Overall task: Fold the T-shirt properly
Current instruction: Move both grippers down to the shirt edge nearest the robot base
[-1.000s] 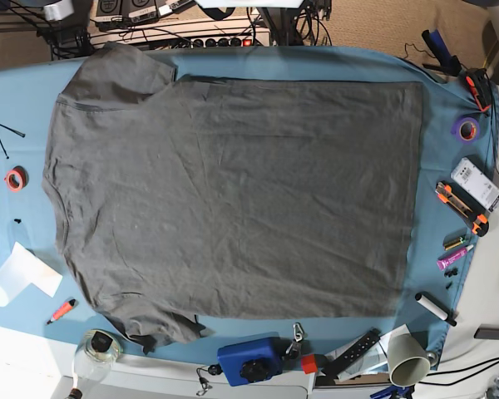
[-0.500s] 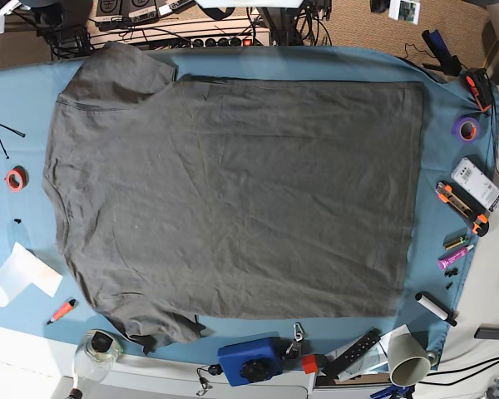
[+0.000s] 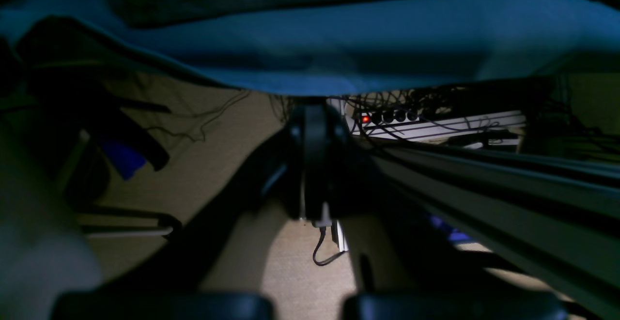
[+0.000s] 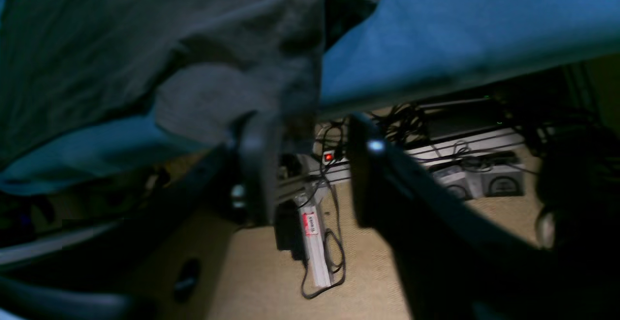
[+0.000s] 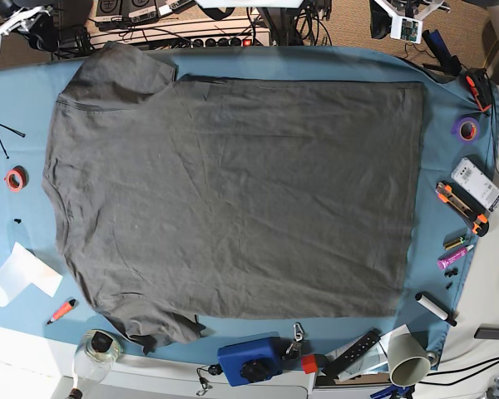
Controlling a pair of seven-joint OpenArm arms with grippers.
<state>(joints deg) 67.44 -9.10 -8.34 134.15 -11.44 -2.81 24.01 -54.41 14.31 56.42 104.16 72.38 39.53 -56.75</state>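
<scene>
1. Both of my arms have come into the overhead view at its top corners since a second ago: my right gripper [image 5: 17, 21] at the top left, my left gripper [image 5: 403, 18] at the top right. Nothing on the table has shifted.
2. My judgement: I am only arriving at the far edge, and no fold has begun.
3. My left jaws are pressed together, holding nothing, beyond the table edge above the floor.
4. My right jaws [image 4: 305, 170] are spread, with floor and cables visible between them. They have widened over the last second and pinch nothing. They hang just off the table edge, near the shirt's sleeve [image 4: 227, 92].
5. Spread nearly flat across the table lies the T-shirt [image 5: 233, 199], collar [image 5: 56, 208] towards the overhead view's left, hem [image 5: 416, 199] towards its right. It is plain dark charcoal-grey cotton, soft and matt, finely wrinkled, roughly rectangular with two short sleeves.
6. Under it, a smooth blue-teal tablecloth [image 5: 449, 91] drapes over the far edge.
7. Small tools and tape rolls [image 5: 466, 127] lie along the margins, apart from the shirt.
</scene>
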